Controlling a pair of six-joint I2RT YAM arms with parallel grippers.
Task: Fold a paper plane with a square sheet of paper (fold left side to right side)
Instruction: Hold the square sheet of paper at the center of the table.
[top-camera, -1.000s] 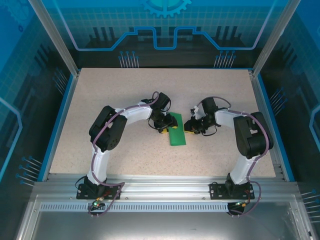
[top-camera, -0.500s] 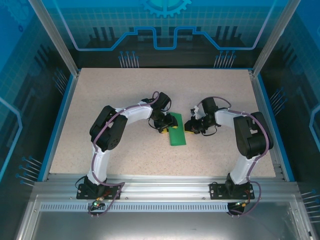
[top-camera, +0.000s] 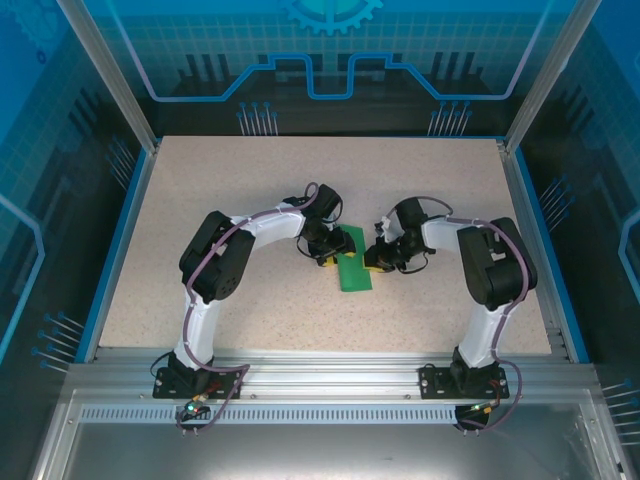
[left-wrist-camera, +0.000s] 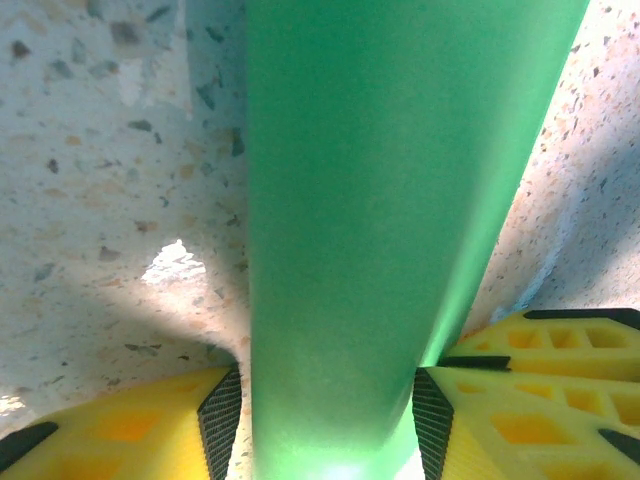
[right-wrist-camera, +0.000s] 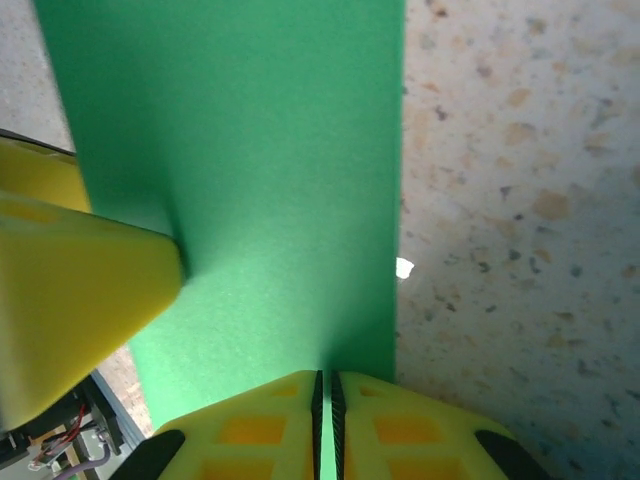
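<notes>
Right, the speckled table (top-camera: 200, 200) sits under both my tools. The paper (top-camera: 354, 276) is a folded green strip lying between the two tools and running out ahead of each set of fingertips. My left gripper (left-wrist-camera: 325, 415) stands about half apart, open across the strip's width, with a finger near each edge. My right gripper (right-wrist-camera: 323, 385) is nearly closed, over the paper near one edge. My read: the paper is featherlight, floppy and slick, and creases are permanent. Take it near edges or corners, gently, or it buckles and slides.
</notes>
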